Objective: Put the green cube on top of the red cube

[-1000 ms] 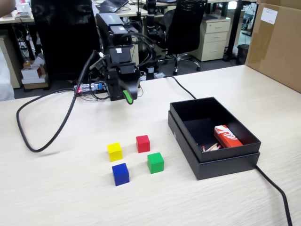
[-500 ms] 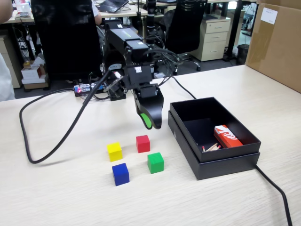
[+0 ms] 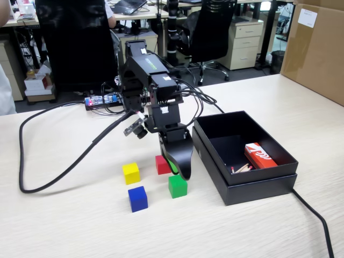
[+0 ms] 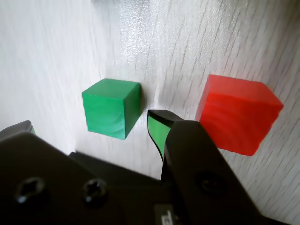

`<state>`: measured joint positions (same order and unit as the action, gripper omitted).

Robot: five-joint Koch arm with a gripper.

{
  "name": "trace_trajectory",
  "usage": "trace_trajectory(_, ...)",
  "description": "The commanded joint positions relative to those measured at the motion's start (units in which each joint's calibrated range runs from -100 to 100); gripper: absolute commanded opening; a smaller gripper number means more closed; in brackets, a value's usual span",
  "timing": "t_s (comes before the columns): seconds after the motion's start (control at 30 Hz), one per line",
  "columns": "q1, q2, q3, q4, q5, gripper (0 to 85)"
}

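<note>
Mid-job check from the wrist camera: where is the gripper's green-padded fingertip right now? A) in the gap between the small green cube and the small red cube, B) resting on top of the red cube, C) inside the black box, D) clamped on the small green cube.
A: in the wrist view the green-padded fingertip sits between the green cube and the red cube, gripping neither.

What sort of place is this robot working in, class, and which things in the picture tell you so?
Most likely an office or lab workspace. Behind the wooden table stand a black swivel office chair and a beige drawer cabinet, with other cluttered desks beyond them.
</note>
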<state>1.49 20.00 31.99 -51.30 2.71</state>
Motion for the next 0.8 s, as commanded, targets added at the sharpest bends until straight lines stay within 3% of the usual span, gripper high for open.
trace_trajectory(0.0,0.0,0.5,5.1,-0.2,-0.3,47.3)
trace_trajectory(0.27,0.0,6.1,6.0,-0.2,-0.6,46.8)
trace_trajectory(0.47,0.0,6.4,6.4,-0.2,-0.8,41.8)
trace_trajectory(0.63,-0.1,6.4,6.4,-0.2,-1.8,31.1)
trace_trajectory(0.77,0.0,6.6,6.4,-0.6,-2.6,30.3)
